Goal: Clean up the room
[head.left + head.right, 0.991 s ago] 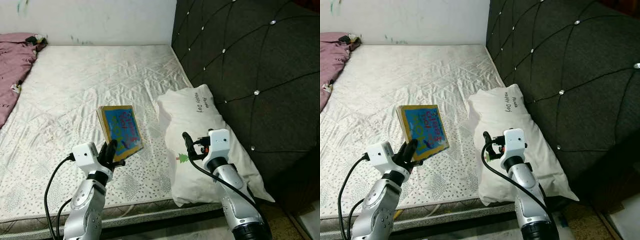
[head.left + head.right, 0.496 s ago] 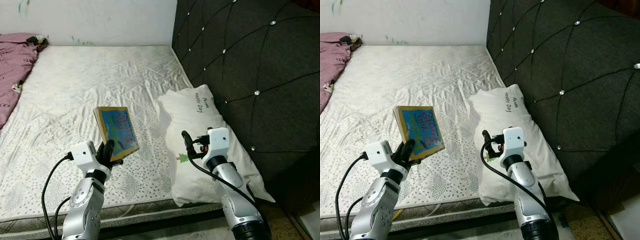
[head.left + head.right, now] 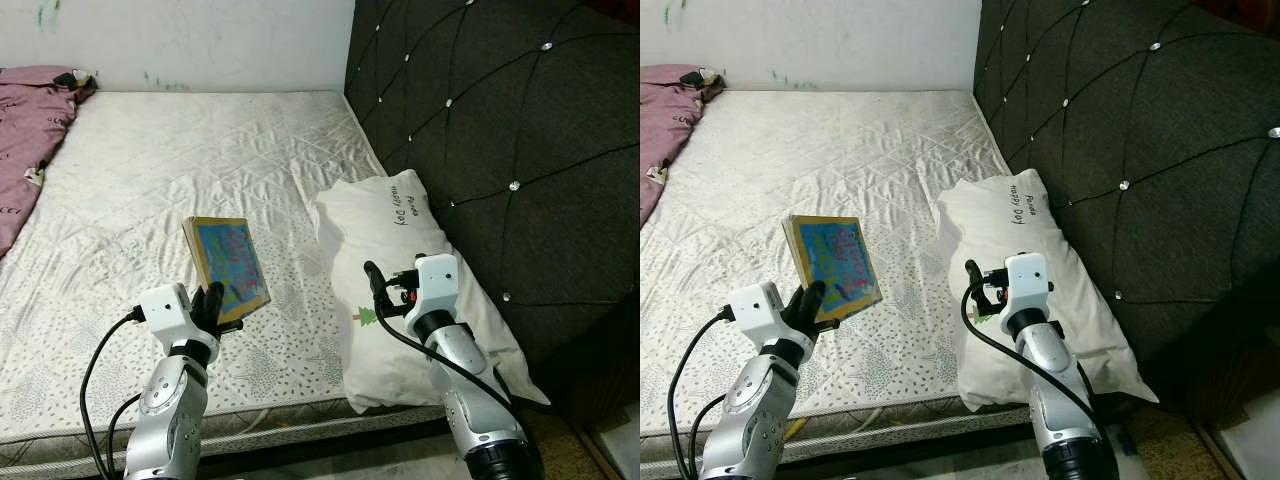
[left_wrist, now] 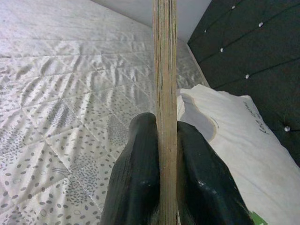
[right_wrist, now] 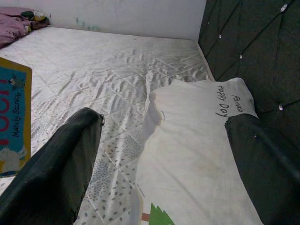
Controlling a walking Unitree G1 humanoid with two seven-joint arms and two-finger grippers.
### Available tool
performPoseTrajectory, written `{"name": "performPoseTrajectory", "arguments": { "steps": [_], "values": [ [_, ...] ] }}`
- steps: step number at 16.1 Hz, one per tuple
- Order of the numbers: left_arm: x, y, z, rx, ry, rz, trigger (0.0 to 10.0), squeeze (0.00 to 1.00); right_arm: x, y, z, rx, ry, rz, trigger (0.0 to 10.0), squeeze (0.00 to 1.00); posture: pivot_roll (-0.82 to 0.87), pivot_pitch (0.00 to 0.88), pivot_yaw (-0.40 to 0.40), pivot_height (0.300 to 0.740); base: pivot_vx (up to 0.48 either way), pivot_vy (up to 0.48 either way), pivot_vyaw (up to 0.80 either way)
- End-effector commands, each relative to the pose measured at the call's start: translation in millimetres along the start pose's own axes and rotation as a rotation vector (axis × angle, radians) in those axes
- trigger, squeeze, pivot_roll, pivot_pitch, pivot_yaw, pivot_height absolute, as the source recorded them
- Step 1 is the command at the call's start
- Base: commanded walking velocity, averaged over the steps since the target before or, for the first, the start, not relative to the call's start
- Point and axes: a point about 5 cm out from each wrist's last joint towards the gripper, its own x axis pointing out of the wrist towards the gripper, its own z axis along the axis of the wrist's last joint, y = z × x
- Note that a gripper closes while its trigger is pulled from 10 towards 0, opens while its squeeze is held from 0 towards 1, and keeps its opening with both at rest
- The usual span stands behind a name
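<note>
Book [image 3: 228,268] with a blue cover and yellow border is standing tilted above the near edge of the mattress [image 3: 200,160], lifted clear of it. Left gripper [image 3: 211,305] is gripping the book by its lower edge; in the left wrist view the book [image 4: 165,93] is running edge-on straight between the two black fingers [image 4: 136,178], which are pressing against its two faces with no gap showing. The cover is facing toward the pillow side.

Right gripper [image 3: 385,293] is hovering over the near part of the white pillow [image 3: 400,240], holding nothing. In the right wrist view its fingers [image 5: 61,159] are spreading wide apart, with the pillow [image 5: 197,140] and mattress visible between them.

Pillow is lying along the mattress's right edge, touching the dark tufted headboard [image 3: 500,130]; it is carrying handwritten lettering near its far end and a small green tree mark [image 3: 366,316] near its near end. Pink blanket [image 3: 25,130] is lying bunched at the far left corner of the mattress, against the white wall [image 3: 190,40].
</note>
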Motion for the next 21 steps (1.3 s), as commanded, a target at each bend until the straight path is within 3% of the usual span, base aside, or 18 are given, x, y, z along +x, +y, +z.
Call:
{"name": "performPoseTrajectory", "arguments": {
  "steps": [1, 6, 21],
  "values": [
    [4.1, -3.6, 9.6, 0.014, -0.048, -0.007, 10.0, 0.00, 1.1, -0.3, 1.7, -0.005, -0.005, 0.004, 10.0, 0.00, 0.01, 0.054, -0.054, 0.736, 0.000, 0.000, 0.00],
    [5.0, -2.9, 10.2, 0.024, -0.051, -0.002, 10.0, 0.00, 1.6, 0.4, 1.3, -0.006, -0.003, 0.004, 10.0, 0.00, 0.01, 0.052, -0.051, 0.704, 0.000, 0.000, 0.00],
    [6.3, 0.9, 12.2, 0.038, -0.070, 0.047, 10.0, 0.00, 3.7, 1.0, 0.5, -0.001, 0.001, 0.011, 10.0, 0.00, 0.01, 0.047, -0.054, 0.700, 0.000, 0.000, 0.00]
  ]
}}
